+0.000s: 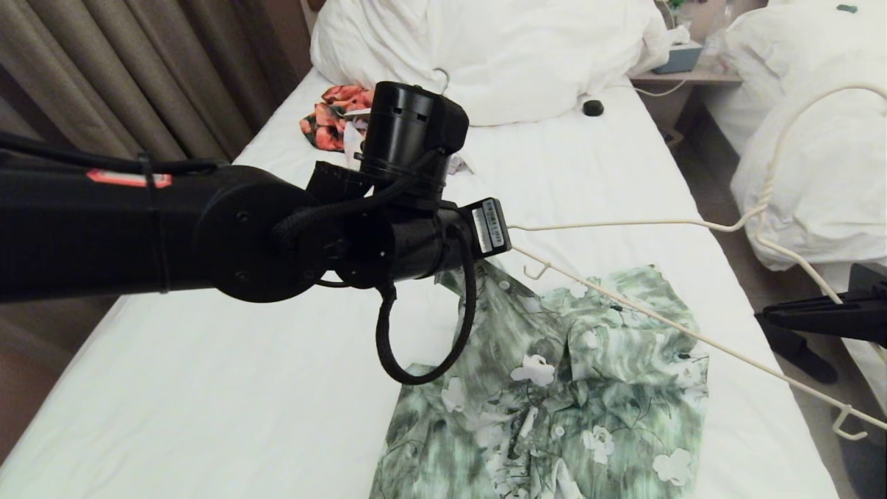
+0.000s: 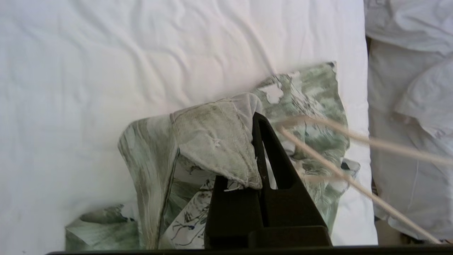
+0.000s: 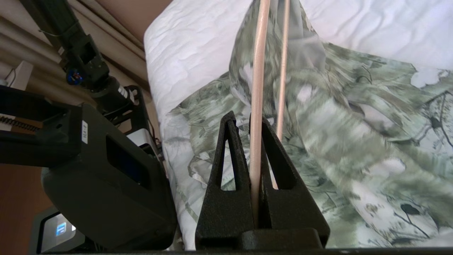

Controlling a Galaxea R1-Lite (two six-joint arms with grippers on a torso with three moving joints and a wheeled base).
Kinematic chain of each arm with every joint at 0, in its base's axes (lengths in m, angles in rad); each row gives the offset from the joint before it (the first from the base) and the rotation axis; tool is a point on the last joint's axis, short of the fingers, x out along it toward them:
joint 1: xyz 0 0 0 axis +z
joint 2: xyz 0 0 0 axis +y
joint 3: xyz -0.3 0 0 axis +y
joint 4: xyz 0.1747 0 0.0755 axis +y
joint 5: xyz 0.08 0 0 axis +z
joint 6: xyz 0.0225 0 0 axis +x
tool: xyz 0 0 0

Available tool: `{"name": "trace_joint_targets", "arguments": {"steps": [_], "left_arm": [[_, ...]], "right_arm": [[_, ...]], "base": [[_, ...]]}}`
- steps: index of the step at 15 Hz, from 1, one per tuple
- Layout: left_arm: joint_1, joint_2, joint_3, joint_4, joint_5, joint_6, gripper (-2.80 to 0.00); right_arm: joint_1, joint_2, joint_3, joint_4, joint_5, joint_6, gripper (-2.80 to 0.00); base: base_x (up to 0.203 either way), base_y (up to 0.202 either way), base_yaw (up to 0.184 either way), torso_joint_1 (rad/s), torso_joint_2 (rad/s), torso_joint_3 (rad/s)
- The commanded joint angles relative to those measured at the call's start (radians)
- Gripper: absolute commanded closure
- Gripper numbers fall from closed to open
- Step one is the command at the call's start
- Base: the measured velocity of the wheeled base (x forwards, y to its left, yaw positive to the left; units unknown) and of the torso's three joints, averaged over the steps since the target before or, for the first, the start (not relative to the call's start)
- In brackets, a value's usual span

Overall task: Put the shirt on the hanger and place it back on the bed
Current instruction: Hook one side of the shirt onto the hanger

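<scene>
Head view: my left hand (image 1: pixel 478 267) lifts the shirt (image 1: pixel 554 388) off the bed (image 1: pixel 208 388); the hanger (image 1: pixel 665 223) spans toward my right hand (image 1: pixel 842 305).

Left wrist view: my left hand (image 2: pixel 256 122) pinches a shirt (image 2: pixel 216 141) fold.

Right wrist view: my right hand (image 3: pixel 246 122) clamps the hanger (image 3: pixel 258 71), shirt (image 3: pixel 354 124) beyond.

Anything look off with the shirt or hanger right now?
Nothing damaged. The shirt is rumpled on the bed, one part lifted and pinched by the left gripper. The right gripper clamps the hanger, held tilted above the shirt with its far tip by the lifted cloth. I cannot tell whether that tip is inside it.
</scene>
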Motion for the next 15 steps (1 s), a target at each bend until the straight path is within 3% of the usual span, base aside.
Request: {"name": "trace_joint_targets", "arguments": {"steps": [1, 12, 15], "left_arm": [[0.016, -0.001, -0.017, 0.001, -0.001, -0.001, 0.0], [-0.107, -0.044, -0.098, 0.038, -0.001, 0.005, 0.0], [-0.151, -0.03, -0.122, 0.038, -0.001, 0.04, 0.0]], "right_arm": [[0.002, -0.001, 0.002, 0.003, 0.007, -0.004, 0.0], [0.097, 0.055, -0.013, -0.047, 0.002, -0.003, 0.0], [0.128, 0.049, -0.017, -0.048, 0.002, -0.003, 0.0]], "base": [[0.0, 0.0, 0.0, 0.0, 0.0, 0.0], [0.0, 0.0, 0.0, 0.0, 0.0, 0.0], [0.0, 0.0, 0.0, 0.0, 0.0, 0.0]]}}
